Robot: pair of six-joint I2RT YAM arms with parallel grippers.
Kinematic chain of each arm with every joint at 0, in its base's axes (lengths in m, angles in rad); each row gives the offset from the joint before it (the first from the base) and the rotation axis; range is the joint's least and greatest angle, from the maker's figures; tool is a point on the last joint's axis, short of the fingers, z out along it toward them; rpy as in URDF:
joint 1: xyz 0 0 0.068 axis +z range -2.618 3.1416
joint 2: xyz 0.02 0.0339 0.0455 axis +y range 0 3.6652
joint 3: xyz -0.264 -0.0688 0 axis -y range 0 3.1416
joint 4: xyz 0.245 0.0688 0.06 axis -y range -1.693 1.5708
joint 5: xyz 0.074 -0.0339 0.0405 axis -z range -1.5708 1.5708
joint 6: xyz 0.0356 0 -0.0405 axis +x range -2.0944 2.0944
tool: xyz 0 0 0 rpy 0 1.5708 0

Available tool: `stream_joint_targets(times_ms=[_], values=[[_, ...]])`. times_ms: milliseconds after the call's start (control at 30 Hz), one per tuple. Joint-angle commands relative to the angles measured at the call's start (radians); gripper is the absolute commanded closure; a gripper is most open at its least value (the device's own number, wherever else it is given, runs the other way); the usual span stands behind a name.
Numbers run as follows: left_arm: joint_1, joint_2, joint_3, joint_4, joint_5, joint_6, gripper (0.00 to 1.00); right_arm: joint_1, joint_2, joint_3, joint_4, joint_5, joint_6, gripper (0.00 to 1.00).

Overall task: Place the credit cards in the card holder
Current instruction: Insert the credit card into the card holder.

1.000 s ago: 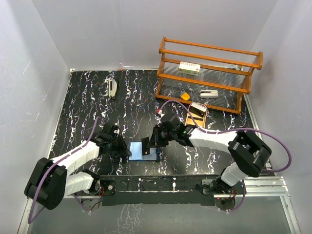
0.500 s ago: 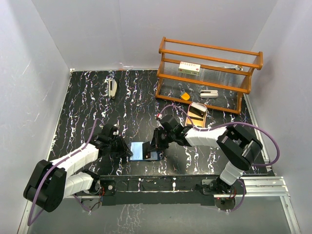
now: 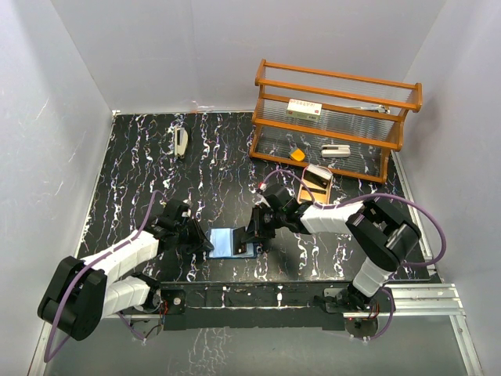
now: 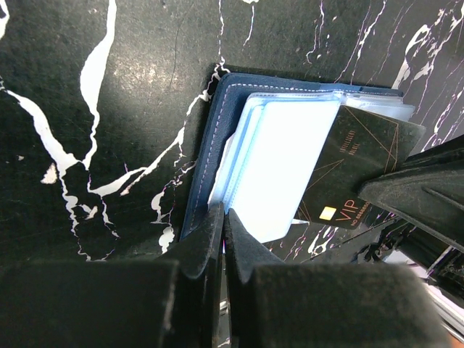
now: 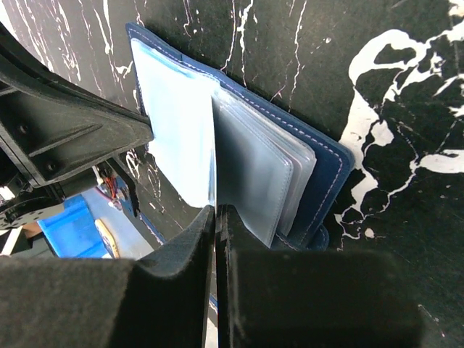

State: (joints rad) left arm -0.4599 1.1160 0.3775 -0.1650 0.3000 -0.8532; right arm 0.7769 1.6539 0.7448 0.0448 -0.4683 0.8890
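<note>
Six o'clock on the table (image 3: 141, 172): my left gripper (image 4: 223, 217), fingers together, pins the nine o'clock edge of the open card holder (image 3: 232, 243). My right gripper (image 5: 216, 214), fingers also together, meets the black card (image 4: 355, 163) from three o'clock, where it stands tilted above a clear sleeve. A skewed push could buckle the card or slide the holder free. The gold tray (image 3: 317, 182) waits at two o'clock.

Table (image 3: 141, 172) black marble, white veins streaking through. Card holder (image 4: 217, 145) navy, pale stitching along edge; sleeves (image 4: 290, 167) icy pale blue, clear-grey from right wrist. Card (image 4: 355, 167) black, fine gold lines, gold chip. Rack (image 3: 337, 78) orange-brown wood. Tray (image 3: 317, 182) gold. Cable (image 3: 438, 227) purple. Walls (image 3: 156, 55) pale lavender-grey
</note>
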Motion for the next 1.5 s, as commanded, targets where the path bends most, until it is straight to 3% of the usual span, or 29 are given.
stream_joint_targets(times_ms=[0,333,433,833,1100,1467], values=[[-0.006,0.006,-0.022,-0.037,0.001,0.006,1.00,-0.002,0.010,0.013,0.054,-0.041,-0.008,0.97],[-0.006,-0.008,0.025,-0.077,0.001,0.009,1.00,-0.023,-0.070,0.041,-0.019,-0.053,-0.030,1.00],[-0.006,-0.021,0.059,-0.116,-0.022,0.017,0.91,-0.025,-0.061,0.052,-0.010,-0.074,-0.029,1.00],[-0.006,-0.020,0.096,-0.171,-0.081,0.037,0.81,-0.024,0.014,0.060,0.064,-0.135,-0.002,1.00],[-0.008,0.011,0.045,-0.108,-0.058,0.026,0.95,-0.025,0.070,0.045,0.102,-0.159,0.003,0.99],[-0.008,0.029,0.041,-0.098,-0.058,0.033,0.99,-0.040,0.113,0.061,0.108,-0.193,-0.005,0.98]])
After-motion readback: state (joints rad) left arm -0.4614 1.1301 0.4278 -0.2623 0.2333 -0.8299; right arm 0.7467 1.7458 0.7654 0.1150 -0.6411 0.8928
